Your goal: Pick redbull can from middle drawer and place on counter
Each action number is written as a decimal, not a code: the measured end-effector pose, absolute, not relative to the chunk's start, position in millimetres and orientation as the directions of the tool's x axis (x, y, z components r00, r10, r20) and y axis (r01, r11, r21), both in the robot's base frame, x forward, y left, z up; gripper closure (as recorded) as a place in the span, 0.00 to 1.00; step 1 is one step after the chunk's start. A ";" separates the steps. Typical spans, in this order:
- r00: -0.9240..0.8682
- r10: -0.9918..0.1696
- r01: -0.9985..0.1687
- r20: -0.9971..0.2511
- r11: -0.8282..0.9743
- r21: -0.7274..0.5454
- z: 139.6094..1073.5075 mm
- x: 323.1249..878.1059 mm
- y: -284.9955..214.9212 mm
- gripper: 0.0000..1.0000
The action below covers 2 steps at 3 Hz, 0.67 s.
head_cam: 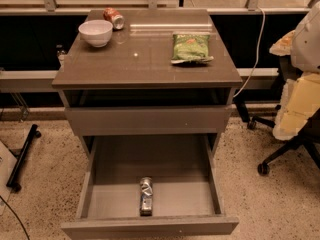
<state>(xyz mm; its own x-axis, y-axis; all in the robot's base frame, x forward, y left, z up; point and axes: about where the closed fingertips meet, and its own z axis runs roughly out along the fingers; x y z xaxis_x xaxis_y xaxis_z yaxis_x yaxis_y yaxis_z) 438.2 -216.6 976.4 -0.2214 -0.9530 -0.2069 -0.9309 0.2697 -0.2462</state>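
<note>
Slim dented silver-and-blue redbull can (145, 196) lies flat on floor of pulled-out wide grey middle drawer (177, 200), near its front. Glossy grey-brown counter (145, 59) above. Robot gripper out of view; opening cannot be told

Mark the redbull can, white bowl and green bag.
redbull can (145, 196): camera view, middle of its dented body.
white bowl (95, 36): camera view, outer side wall.
green bag (190, 47): camera view, centre of its top face.
gripper: not in the camera view.

Gripper off-frame; chair (300, 109) partly off-frame.
</note>
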 end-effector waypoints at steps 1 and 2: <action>-0.221 -0.953 -0.931 -0.207 0.270 -0.246 976.3 438.2 -216.6 0.00; -0.252 -0.926 -0.923 -0.282 0.317 -0.219 962.8 438.7 -208.9 0.00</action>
